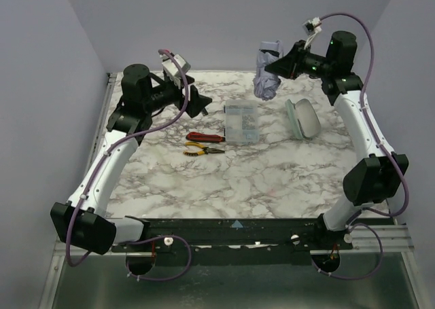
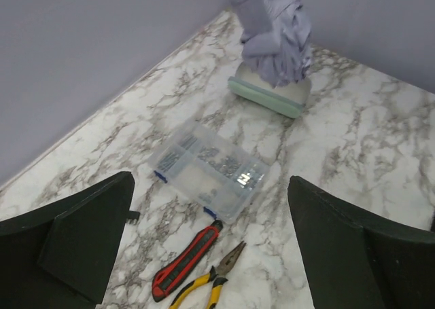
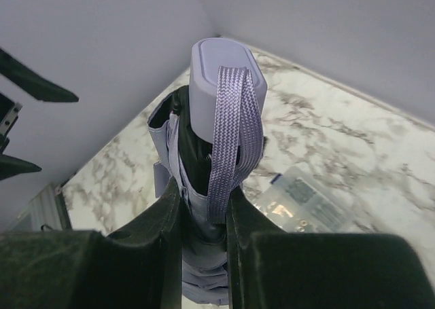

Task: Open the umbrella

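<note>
My right gripper (image 1: 277, 63) is shut on the folded umbrella (image 1: 267, 71) and holds it in the air above the back of the table. In the right wrist view its lavender handle (image 3: 221, 71) points up, the woven strap (image 3: 231, 139) hangs down between my fingers (image 3: 160, 217), and the bunched canopy (image 3: 204, 282) hangs below. The umbrella also shows at the top of the left wrist view (image 2: 272, 34). The mint-green case (image 1: 302, 119) lies on the table at the right. My left gripper (image 1: 202, 105) is open and empty, raised above the table's left side.
A clear plastic parts box (image 1: 241, 122) lies mid-table. A red utility knife (image 1: 204, 137) and yellow-handled pliers (image 1: 202, 149) lie just left of it. Grey walls close in the back and both sides.
</note>
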You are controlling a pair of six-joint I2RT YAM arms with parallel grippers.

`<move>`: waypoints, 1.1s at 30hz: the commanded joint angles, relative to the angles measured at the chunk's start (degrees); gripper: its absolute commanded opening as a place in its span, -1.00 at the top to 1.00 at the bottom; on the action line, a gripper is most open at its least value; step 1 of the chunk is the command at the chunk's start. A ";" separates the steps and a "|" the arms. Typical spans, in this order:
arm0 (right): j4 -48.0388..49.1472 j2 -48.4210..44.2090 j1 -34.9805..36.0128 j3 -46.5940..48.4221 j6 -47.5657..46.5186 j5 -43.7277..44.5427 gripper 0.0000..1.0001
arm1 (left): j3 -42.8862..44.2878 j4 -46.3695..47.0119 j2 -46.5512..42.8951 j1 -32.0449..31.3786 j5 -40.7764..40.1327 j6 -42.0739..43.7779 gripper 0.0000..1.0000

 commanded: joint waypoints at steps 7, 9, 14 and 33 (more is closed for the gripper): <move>-13.30 -14.13 17.62 -12.11 -31.11 -1.99 0.99 | -1.06 4.38 -4.22 0.16 23.43 -14.07 -0.62; -16.03 -15.81 20.52 -13.15 -37.36 -0.05 0.99 | -1.64 5.83 -4.29 0.09 24.14 -15.72 -0.47; -16.81 -18.39 23.91 -14.89 -42.18 2.46 1.00 | -3.33 7.05 -5.15 -0.51 25.00 -16.22 -0.31; -21.02 -18.99 28.15 -14.39 -48.66 3.59 0.99 | -2.92 8.51 -3.55 -5.21 23.59 -17.12 -0.06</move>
